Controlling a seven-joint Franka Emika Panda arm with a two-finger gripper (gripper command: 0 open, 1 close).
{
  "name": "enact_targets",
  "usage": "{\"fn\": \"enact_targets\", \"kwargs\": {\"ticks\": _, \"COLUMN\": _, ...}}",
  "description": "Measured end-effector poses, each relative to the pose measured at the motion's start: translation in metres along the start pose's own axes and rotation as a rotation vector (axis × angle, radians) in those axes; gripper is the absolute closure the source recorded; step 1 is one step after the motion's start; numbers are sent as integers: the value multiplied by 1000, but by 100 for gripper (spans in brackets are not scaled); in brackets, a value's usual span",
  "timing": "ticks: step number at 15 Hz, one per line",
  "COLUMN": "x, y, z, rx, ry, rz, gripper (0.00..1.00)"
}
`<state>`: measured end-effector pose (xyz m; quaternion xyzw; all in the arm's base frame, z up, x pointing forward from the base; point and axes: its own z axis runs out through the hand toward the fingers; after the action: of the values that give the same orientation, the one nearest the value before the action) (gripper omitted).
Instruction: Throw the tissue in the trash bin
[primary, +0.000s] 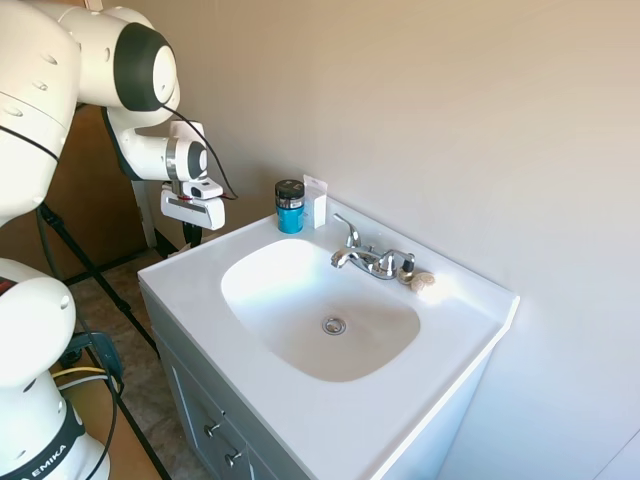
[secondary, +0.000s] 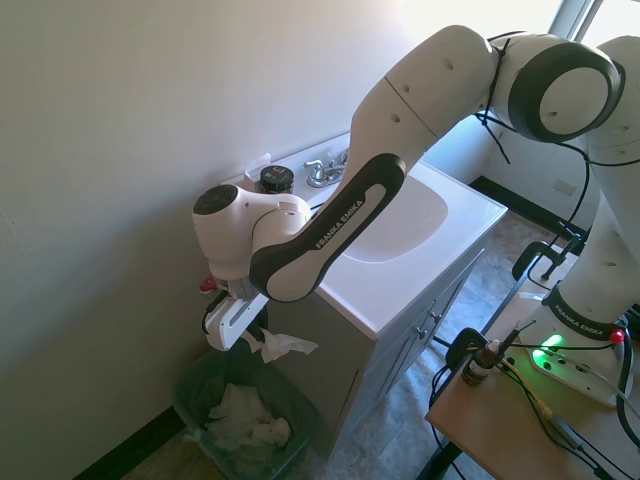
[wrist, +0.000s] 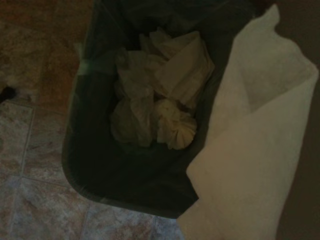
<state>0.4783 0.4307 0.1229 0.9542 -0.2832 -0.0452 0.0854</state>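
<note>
The tissue, white and crumpled, hangs from my gripper, which is shut on it to the left of the sink cabinet. Directly below stands the trash bin, dark green and open-topped. The wrist view looks straight down into the trash bin, with the held tissue filling the right side of the picture. In the first exterior view my gripper is beyond the counter's left edge, and the tissue and bin are hidden there.
Crumpled white paper lies inside the bin. The white sink counter is right beside the arm, bearing a faucet, a blue jar and a small white card. The wall is close behind the bin.
</note>
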Motion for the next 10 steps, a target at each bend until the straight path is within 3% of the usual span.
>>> {"fn": "enact_targets", "kwargs": {"ticks": 10, "x": 3, "y": -3, "z": -7, "rx": 15, "ry": -5, "rz": 11, "gripper": 0}}
